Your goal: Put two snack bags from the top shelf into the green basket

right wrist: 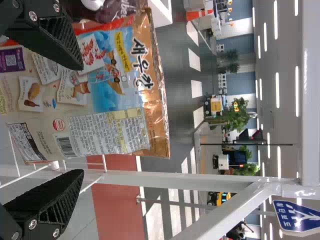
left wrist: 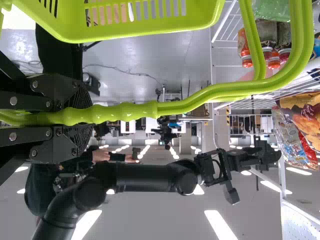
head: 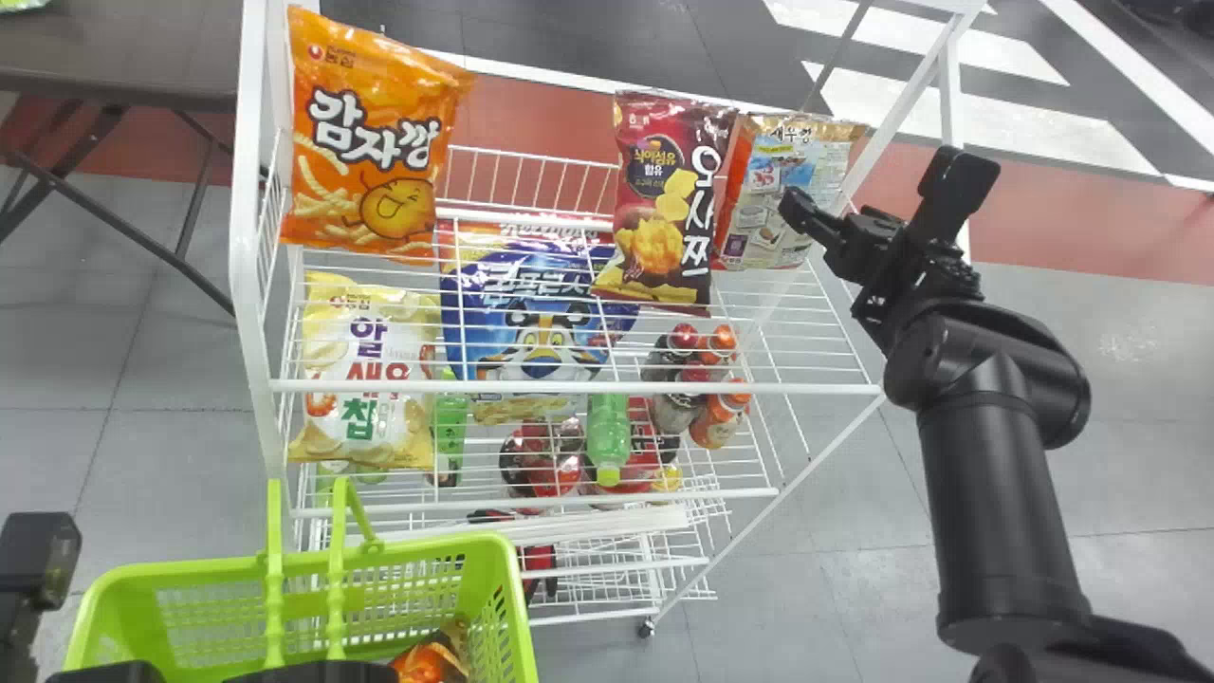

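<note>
Right pincer (head: 875, 182) spread, bag (head: 776, 190) near edge post (head: 901, 101)

Black arm (head: 1001, 512), seemingly silvery screws (right wrist: 33, 224)

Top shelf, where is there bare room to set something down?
Bare wires show between the orange bag and the dark red bag, and along the front rail. Crowded right of that gap: the dark red bag overlaps the tan bag.
</note>
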Controlling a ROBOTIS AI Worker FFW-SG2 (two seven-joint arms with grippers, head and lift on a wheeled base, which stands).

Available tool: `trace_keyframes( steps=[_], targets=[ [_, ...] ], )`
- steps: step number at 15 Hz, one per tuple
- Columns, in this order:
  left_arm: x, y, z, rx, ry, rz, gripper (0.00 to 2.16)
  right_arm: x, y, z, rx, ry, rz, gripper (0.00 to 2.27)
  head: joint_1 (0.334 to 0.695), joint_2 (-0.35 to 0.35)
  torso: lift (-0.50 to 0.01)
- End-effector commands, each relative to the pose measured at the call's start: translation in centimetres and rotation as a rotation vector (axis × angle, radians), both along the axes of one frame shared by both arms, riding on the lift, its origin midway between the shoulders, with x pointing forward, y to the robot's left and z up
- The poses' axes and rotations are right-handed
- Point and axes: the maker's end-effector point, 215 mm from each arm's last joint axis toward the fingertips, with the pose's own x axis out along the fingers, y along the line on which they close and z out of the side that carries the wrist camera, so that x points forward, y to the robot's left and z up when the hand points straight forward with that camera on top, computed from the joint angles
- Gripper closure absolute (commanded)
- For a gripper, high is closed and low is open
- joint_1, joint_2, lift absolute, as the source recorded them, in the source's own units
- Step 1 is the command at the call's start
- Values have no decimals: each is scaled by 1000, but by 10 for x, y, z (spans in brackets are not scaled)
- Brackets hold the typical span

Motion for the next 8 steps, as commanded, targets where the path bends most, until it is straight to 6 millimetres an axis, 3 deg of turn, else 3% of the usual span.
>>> trace_keyframes(
  steps=[1,5,8],
  targets=[
    [2,-3,0,-2,5,-15,2145,9,-5,-10,-26,44,15,70,695,-350,-1],
    [3,-2,0,-3,5,-14,2145,30,30,-23,-76,87,113,87,695,-350,-1],
    [2,0,0,-4,7,-11,2145,39,26,-20,-107,82,101,174,695,-350,-1]
  ],
)
